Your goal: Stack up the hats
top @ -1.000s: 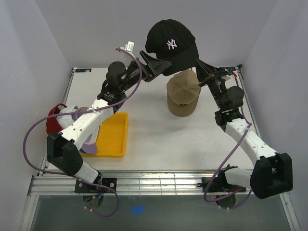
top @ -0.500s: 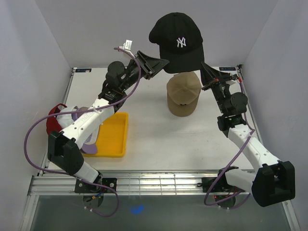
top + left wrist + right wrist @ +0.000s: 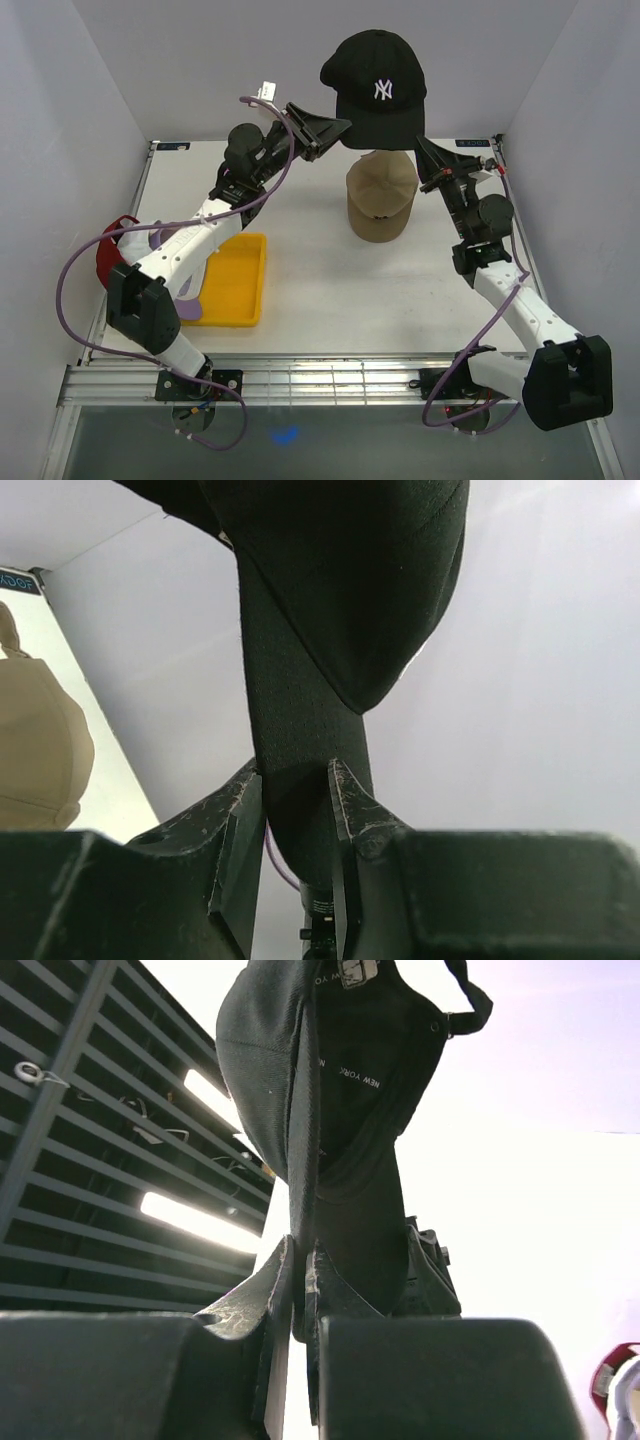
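The black cap [image 3: 378, 85] with a white NY logo is up in the air, held between the two arms over the far part of the table [image 3: 350, 290]. Its logo and brim face the overhead camera. The left gripper [image 3: 340, 127] pinches the edge of the cap on the left side. In the left wrist view its fingers [image 3: 240, 820] are pressed on a fold of black fabric, with only the cloth between them. The right gripper [image 3: 422, 148] holds the opposite edge. In the right wrist view its jaws are nearly together, with a thin layer of the cap clamped in the narrow gap.

Under the black cap in the overhead view, a tan cap [image 3: 380, 195] rests on the table. A red cap [image 3: 108, 258] lies at the left edge of the table, partly hidden by the left arm. A purple brim [image 3: 185, 303] shows beside it, in the yellow tray [image 3: 235, 285].
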Tool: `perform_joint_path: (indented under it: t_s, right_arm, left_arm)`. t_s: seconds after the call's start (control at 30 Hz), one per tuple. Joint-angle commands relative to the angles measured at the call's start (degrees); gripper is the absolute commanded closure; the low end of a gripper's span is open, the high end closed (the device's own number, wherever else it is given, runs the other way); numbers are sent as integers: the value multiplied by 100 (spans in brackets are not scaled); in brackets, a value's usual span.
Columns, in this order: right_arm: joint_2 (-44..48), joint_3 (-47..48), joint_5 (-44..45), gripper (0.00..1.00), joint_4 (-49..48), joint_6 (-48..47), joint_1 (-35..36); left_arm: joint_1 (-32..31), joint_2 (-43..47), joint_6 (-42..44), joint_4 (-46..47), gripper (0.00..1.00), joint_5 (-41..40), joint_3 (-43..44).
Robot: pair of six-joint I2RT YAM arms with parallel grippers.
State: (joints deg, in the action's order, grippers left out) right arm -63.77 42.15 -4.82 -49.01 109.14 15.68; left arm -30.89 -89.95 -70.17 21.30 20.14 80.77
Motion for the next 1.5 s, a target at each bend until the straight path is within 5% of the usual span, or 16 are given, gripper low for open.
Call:
perform_joint_path:
  t_s: [0.0,0.9,1.47]
  right_arm:
    - [-250,363,-1274,92,173,-595,146]
    - [-935,1225,-2374,63,568,-1053,-654]
    - [-1498,1445,-2348,57,-776,-447,-742]
  left_arm:
    - [-206,-127,-303,85,100,543,263]
    - [13,-682,-1315,-302,100,1211,457]
    - [13,-919,-1974,225,100,1493,158]
